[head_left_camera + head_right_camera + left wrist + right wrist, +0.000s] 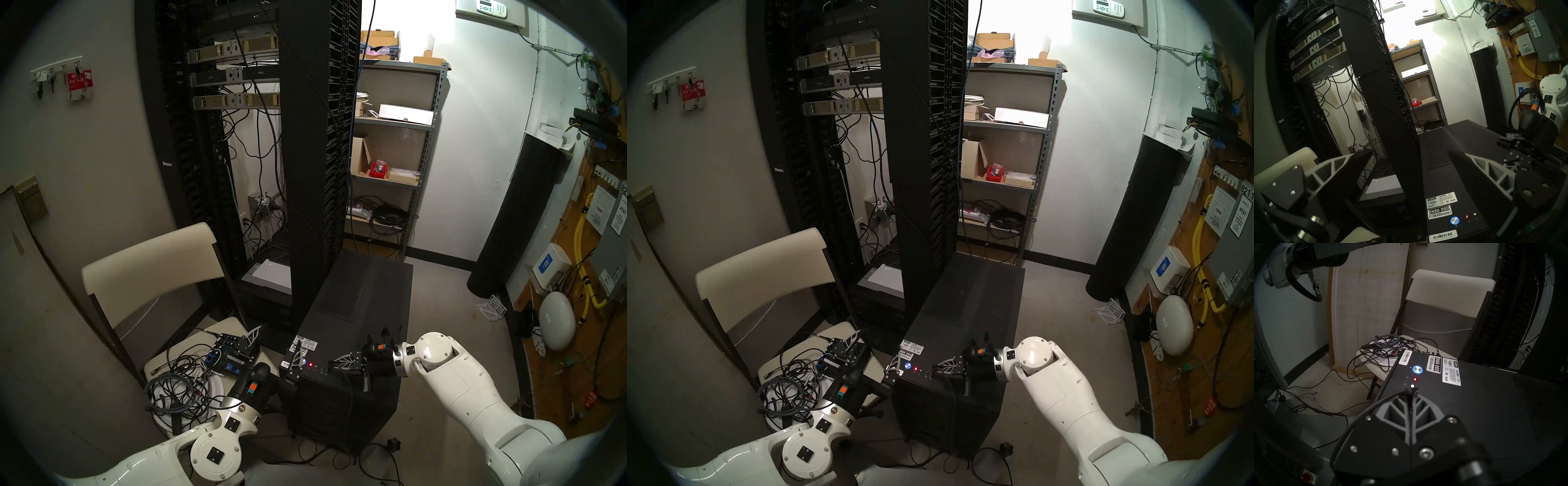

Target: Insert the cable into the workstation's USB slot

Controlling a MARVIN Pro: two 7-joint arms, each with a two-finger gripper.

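Observation:
The workstation [356, 305] is a black tower with white barcode stickers, a blue-lit button and a red light [1415, 379]. Its two USB ports [322, 369] sit on the top near the front edge. My right gripper [334, 361] [1412, 392] is shut, low over the top, its tips just right of the ports. The thin black cable [1356, 421] runs from those tips along the finger's edge; its plug is hidden between the fingers. My left gripper [274, 344] [1410, 152] is open at the tower's front-left corner, one finger over the stickers.
A white folding chair [149, 264] on the left carries a small audio mixer [230, 353] and a tangle of cords [176, 383]. The tall black server rack [315, 169] rises along the tower's left side. Loose wires cross the floor in front of the tower.

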